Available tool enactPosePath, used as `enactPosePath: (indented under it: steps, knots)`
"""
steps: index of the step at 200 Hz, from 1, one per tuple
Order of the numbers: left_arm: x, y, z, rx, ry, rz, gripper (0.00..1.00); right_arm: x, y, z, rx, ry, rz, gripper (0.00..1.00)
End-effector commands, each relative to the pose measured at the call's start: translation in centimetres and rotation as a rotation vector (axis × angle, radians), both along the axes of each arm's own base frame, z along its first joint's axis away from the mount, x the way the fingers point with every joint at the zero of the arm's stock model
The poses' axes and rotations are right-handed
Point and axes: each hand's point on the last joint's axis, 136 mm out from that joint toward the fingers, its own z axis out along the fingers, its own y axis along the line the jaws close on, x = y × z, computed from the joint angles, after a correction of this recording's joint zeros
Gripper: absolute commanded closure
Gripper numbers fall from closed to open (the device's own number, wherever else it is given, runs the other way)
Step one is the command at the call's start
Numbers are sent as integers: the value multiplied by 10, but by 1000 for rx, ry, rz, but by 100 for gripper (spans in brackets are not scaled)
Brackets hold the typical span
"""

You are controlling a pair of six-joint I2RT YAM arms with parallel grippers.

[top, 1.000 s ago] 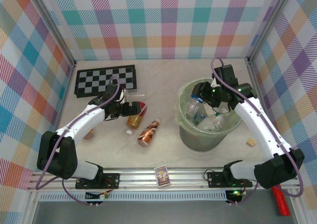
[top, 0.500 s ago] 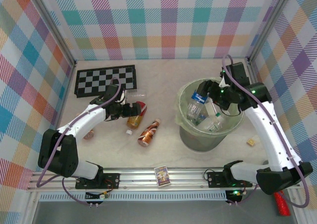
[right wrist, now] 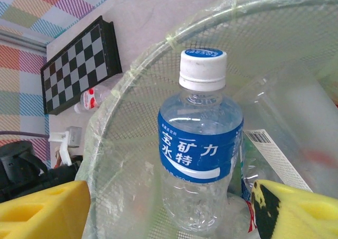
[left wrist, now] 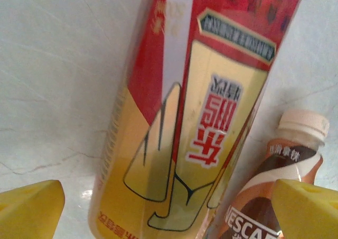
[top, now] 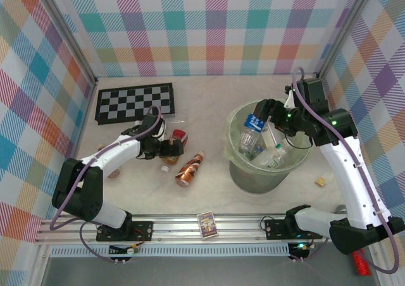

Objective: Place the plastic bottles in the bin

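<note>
My left gripper (top: 169, 149) is low over an orange-yellow bottle with a red label (top: 178, 136). In the left wrist view its yellow fingertips (left wrist: 29, 209) stand open on either side of that bottle (left wrist: 195, 117), not pressing it. A brown Nescafe bottle (left wrist: 280, 181) lies right beside it, and is seen from above too (top: 190, 169). The pale green bin (top: 235, 162) holds several clear bottles. A blue-labelled bottle (right wrist: 200, 149) stands inside it against the wall. My right gripper (top: 269, 116) hangs open over the rim, apart from this bottle (top: 251, 129).
A chessboard (top: 134, 101) lies at the back left, with a clear red-white labelled bottle (top: 172, 120) in front of it. A white cap (top: 166, 168) is on the orange-yellow bottle's neck. A picture card box (top: 207, 223) sits on the front rail, a red stick (top: 359, 259) at the front right.
My right gripper has drawn back up and to the right out of the bin, leaving the blue-labelled bottle standing inside. My left gripper has slid down over the orange-yellow bottle.
</note>
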Motion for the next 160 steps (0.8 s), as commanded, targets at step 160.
enactPosePath:
  steps: [160]
  knots:
    - [-5, -6, 0, 108, 24, -57, 37, 9, 7, 19, 35, -124, 33, 19]
